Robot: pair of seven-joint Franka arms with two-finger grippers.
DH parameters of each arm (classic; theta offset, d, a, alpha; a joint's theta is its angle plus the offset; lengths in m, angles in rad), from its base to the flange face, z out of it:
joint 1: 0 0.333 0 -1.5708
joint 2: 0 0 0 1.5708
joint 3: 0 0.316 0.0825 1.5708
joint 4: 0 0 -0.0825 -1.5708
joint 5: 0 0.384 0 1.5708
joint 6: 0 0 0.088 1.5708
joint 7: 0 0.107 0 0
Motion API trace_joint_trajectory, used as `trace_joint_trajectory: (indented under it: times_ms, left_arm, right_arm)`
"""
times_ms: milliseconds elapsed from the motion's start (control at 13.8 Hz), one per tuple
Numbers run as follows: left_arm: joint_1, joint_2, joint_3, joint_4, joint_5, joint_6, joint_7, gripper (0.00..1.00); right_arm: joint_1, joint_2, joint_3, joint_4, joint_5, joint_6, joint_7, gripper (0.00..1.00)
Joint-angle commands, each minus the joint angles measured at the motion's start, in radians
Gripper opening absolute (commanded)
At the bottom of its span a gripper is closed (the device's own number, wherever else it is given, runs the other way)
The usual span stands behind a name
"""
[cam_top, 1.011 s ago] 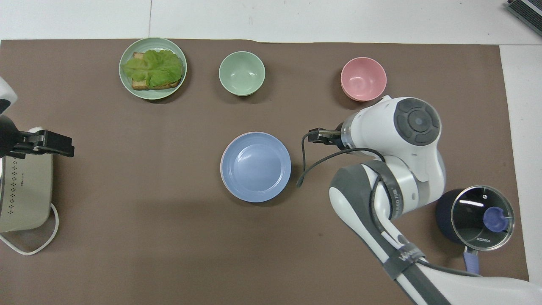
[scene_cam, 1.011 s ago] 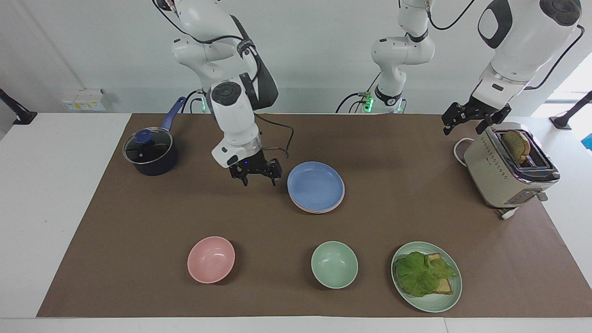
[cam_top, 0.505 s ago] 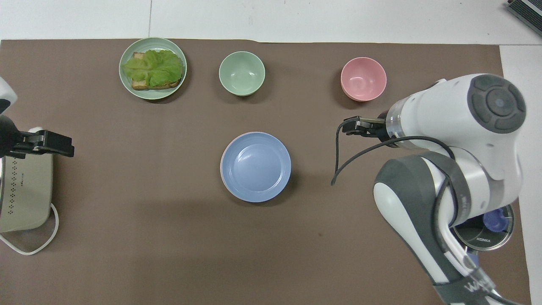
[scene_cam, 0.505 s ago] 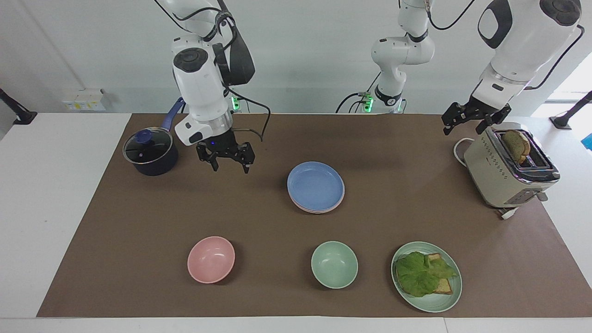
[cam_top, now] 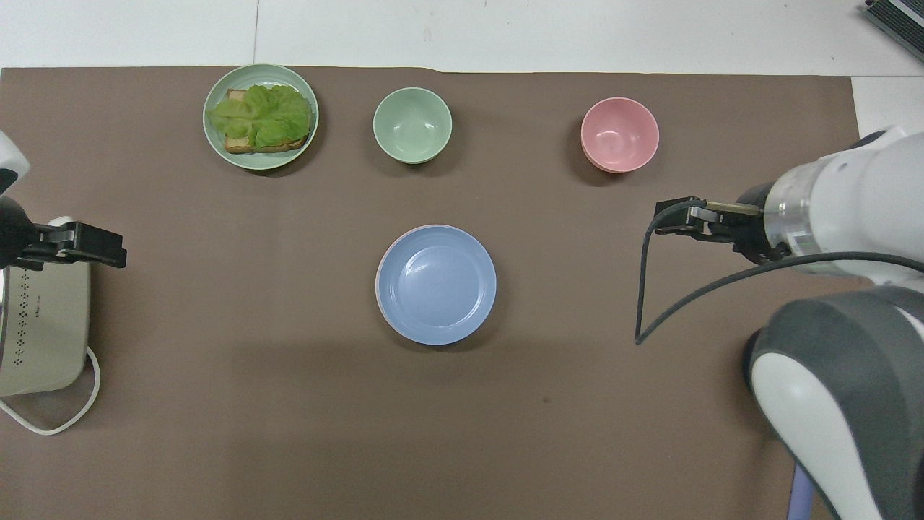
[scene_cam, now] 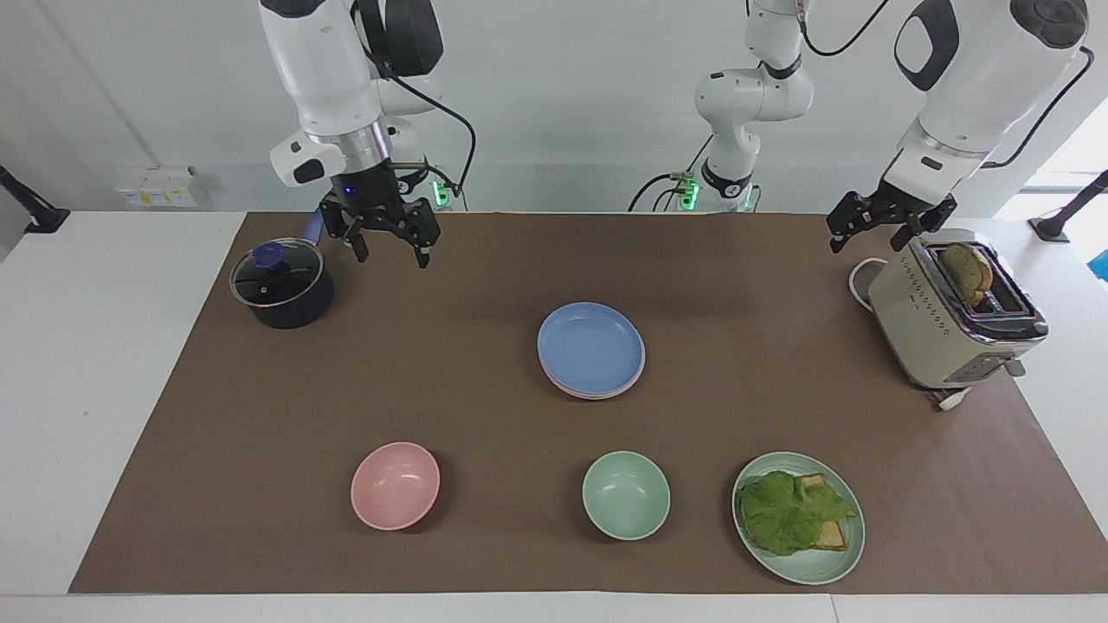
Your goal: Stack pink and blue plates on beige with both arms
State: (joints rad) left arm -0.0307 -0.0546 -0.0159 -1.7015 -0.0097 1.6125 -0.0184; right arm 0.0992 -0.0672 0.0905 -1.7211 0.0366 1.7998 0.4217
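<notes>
The blue plate (scene_cam: 591,346) (cam_top: 436,283) lies on top of a stack at the middle of the mat. The pink plate's rim (scene_cam: 597,394) (cam_top: 378,278) peeks out beneath it. The beige plate is hidden from both views. My right gripper (scene_cam: 391,253) (cam_top: 671,220) hangs open and empty, raised over the mat beside the pot, well away from the stack. My left gripper (scene_cam: 870,240) (cam_top: 101,249) waits open and empty in the air next to the toaster.
A dark pot with a glass lid (scene_cam: 281,281) stands toward the right arm's end. A beige toaster (scene_cam: 952,316) (cam_top: 40,332) holding bread sits toward the left arm's end. Farther from the robots lie a pink bowl (scene_cam: 395,484) (cam_top: 619,134), a green bowl (scene_cam: 625,494) (cam_top: 412,124) and a mint plate (scene_cam: 814,567) (cam_top: 267,163) with lettuce and bread.
My right gripper has risen and pulled back from beside the plate stack toward the pot, staying open. The left arm and the plates have not moved.
</notes>
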Motion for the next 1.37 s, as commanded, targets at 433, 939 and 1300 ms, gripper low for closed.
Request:
trace_joint_trajectory:
  times_ms: [433, 939, 1300]
  left_arm:
    - [0.011, -0.008, -0.006, 0.01, 0.013, -0.019, 0.003, 1.0]
    - [0.011, -0.008, -0.006, 0.01, 0.013, -0.019, 0.003, 1.0]
    - [0.011, -0.008, -0.006, 0.01, 0.013, -0.019, 0.003, 1.0]
  right_arm:
    - [-0.134, 0.007, 0.006, 0.172, -0.015, -0.229, -0.095, 1.0]
    - [-0.188, -0.046, -0.064, 0.135, -0.027, -0.275, -0.333, 1.0]
    - [-0.181, -0.048, -0.061, 0.101, -0.026, -0.267, -0.324, 1.0]
